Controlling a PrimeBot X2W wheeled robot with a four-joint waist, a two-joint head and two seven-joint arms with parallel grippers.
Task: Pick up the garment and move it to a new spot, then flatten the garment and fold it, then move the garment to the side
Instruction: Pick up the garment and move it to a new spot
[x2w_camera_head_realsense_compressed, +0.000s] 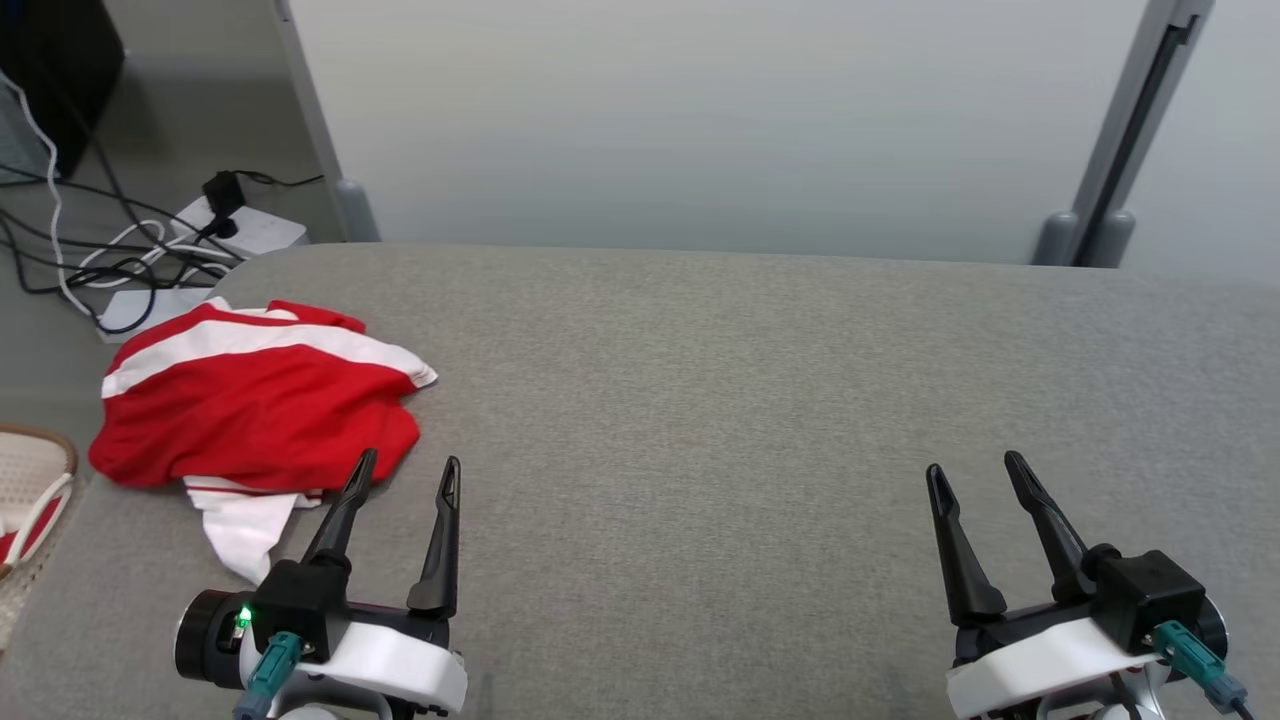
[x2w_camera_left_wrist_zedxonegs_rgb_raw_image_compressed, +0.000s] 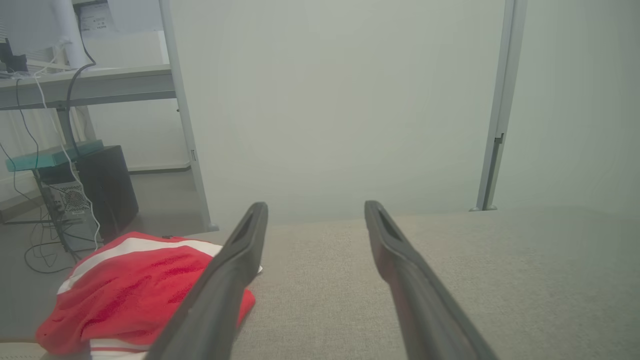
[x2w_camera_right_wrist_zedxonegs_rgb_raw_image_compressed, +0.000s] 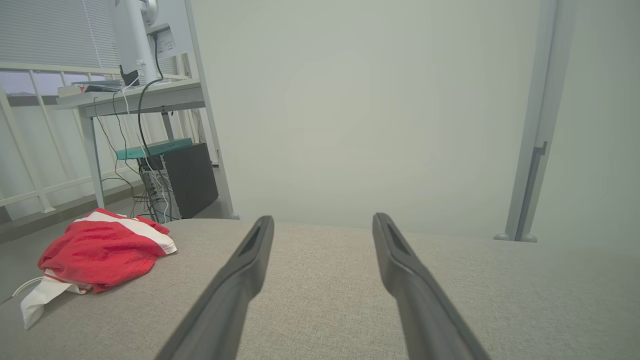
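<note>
A crumpled red garment with white stripes (x2w_camera_head_realsense_compressed: 255, 405) lies at the left end of the grey fabric table (x2w_camera_head_realsense_compressed: 760, 420), partly over the left edge. It also shows low on the left (x2w_camera_left_wrist_zedxonegs_rgb_raw_image_compressed: 135, 290) and at the far left (x2w_camera_right_wrist_zedxonegs_rgb_raw_image_compressed: 97, 252). My left gripper (x2w_camera_head_realsense_compressed: 408, 467) stands open near the table's front, its left finger just at the garment's near edge, nothing between the fingers (x2w_camera_left_wrist_zedxonegs_rgb_raw_image_compressed: 314, 212). My right gripper (x2w_camera_head_realsense_compressed: 973, 468) is open at the front right, far from the garment (x2w_camera_right_wrist_zedxonegs_rgb_raw_image_compressed: 322, 222).
A woven basket (x2w_camera_head_realsense_compressed: 30, 495) sits beside the table's left edge. Cables and a power strip (x2w_camera_head_realsense_compressed: 235, 230) lie on the floor behind the left corner. A pale partition wall (x2w_camera_head_realsense_compressed: 720, 120) runs along the table's far side. A desk and computer tower (x2w_camera_right_wrist_zedxonegs_rgb_raw_image_compressed: 187, 177) stand beyond.
</note>
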